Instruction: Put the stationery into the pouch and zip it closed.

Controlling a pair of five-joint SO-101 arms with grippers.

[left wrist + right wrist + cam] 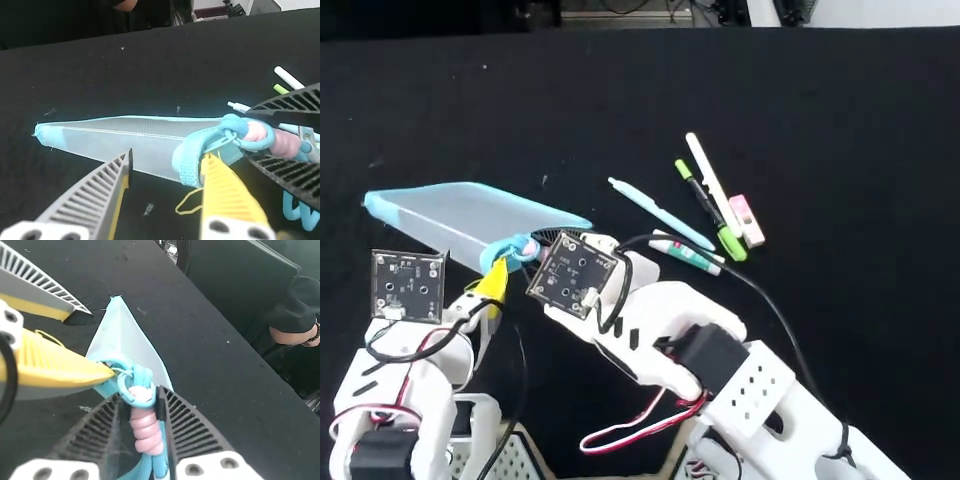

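Two grippers meet at one end of the light blue mesh pouch [470,222], which is held up off the black table [800,110] at that end. My right gripper [140,396] is clenched on the zipper pull [145,427], a pink coil on a blue ring, with a black finger pressed to either side of it. My left gripper [167,157] is part open, its jaws spread across the pouch's corner, and its yellow fingertip [210,165] touches the blue fabric loop [186,161] beside the ring. I cannot tell whether the zip is open. A light blue pen [660,213], a green marker [708,208], a white pen [708,172], a pink-and-white eraser [747,220] and a teal-tipped pen [686,252] lie close together on the table, apart from the pouch.
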